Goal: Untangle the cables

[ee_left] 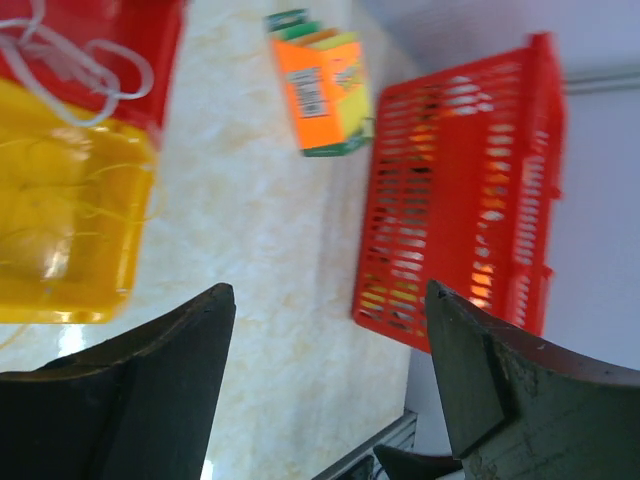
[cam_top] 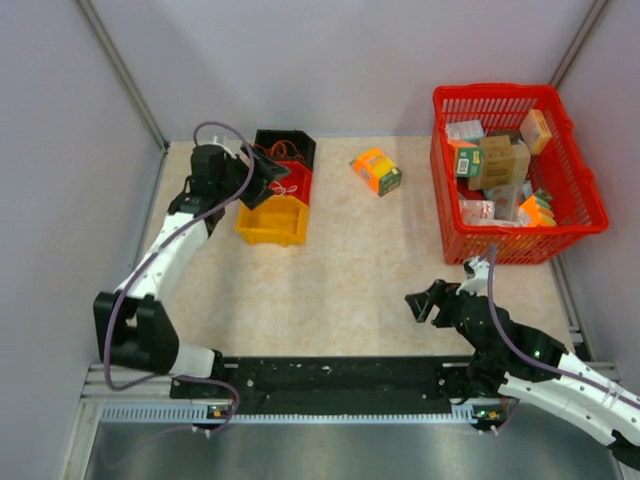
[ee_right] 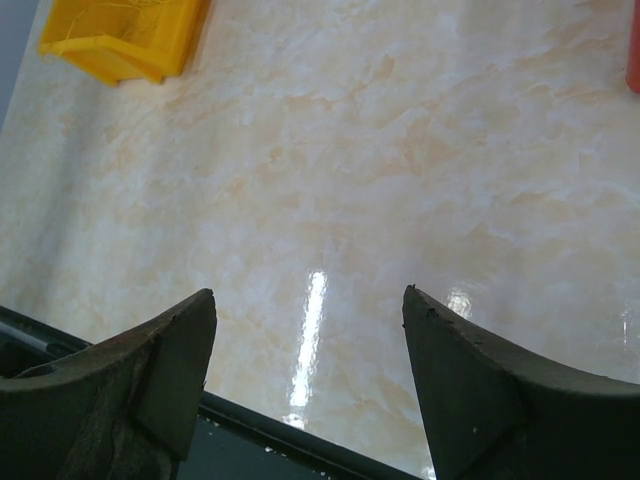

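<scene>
The cables lie in a row of small bins at the far left. Orange wires [cam_top: 283,152] sit in the black bin [cam_top: 303,140]. White loops [cam_top: 286,189] lie in the red bin [cam_top: 299,178] and also show in the left wrist view [ee_left: 80,65]. Thin yellow wires [ee_left: 95,195] lie in the yellow bin [cam_top: 272,224]. My left gripper [cam_top: 270,180] [ee_left: 330,300] hovers over the bins, open and empty. My right gripper [cam_top: 428,303] [ee_right: 310,295] is open and empty, low over the table near the front right.
An orange box [cam_top: 376,171] [ee_left: 322,90] lies on the table right of the bins. A red basket [cam_top: 497,92] [ee_left: 460,200] full of packets stands at the back right. The yellow bin's corner shows in the right wrist view [ee_right: 120,35].
</scene>
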### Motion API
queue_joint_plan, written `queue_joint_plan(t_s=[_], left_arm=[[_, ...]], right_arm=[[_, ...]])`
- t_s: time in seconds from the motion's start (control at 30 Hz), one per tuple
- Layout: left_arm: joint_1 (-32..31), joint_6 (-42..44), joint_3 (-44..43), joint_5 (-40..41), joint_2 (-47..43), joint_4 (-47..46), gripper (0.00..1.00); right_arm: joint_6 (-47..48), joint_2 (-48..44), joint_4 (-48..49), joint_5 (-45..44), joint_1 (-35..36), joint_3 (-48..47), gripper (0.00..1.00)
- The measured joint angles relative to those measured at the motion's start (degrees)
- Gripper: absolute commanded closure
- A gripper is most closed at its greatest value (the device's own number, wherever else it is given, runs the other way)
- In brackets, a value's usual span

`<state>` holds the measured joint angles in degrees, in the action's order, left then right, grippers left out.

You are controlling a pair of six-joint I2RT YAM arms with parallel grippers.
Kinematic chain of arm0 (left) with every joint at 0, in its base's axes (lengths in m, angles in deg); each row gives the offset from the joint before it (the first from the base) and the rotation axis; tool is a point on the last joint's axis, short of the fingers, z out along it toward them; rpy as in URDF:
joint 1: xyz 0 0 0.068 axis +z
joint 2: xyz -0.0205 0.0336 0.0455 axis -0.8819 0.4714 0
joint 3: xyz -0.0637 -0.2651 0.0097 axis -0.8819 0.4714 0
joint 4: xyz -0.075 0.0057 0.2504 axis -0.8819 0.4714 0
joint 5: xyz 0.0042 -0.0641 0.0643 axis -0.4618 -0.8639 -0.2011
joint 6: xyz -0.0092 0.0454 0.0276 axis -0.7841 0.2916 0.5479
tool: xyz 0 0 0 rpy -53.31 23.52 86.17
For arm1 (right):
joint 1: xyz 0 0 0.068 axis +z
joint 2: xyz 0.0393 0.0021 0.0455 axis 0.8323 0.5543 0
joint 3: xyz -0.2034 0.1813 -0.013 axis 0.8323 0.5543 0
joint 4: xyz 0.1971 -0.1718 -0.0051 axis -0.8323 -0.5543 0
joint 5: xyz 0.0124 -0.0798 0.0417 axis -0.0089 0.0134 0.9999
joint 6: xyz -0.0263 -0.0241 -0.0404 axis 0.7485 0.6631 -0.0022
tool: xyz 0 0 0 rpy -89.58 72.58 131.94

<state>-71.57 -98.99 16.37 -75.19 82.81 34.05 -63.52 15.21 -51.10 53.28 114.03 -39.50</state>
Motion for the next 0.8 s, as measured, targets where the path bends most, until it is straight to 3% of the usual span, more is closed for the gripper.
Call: queue_joint_plan(t_s=[0.17,0.3,0.43,0.63,0.8], left_arm=[[0.00,4.63,6.75,-8.44,-13.84,-10.80,0.10],[-0.55,11.93,12.37,-15.06,-18.47,-12.20,0.09],[-0.98,18.64,17.16,-18.38,-21.92,-8.31,0.07],[-3.19,24.55,16.15,-21.05,-30.27,-6.54,0.05],[-6.34,26.29,11.08,-22.38,-34.12,-10.05,0.04]], right_arm=[[-0.02,0.22,0.00,-0.57,0.00,0.00,0.25],[0.11,0.83,0.00,-0.81,0.00,0.00,0.23],[0.59,0.98,0.13,-0.92,0.00,0.00,0.02],[2.95,4.35,0.50,-1.31,0.00,-0.81,0.01],[7.26,9.86,1.31,-2.56,0.00,-7.28,0.01]])
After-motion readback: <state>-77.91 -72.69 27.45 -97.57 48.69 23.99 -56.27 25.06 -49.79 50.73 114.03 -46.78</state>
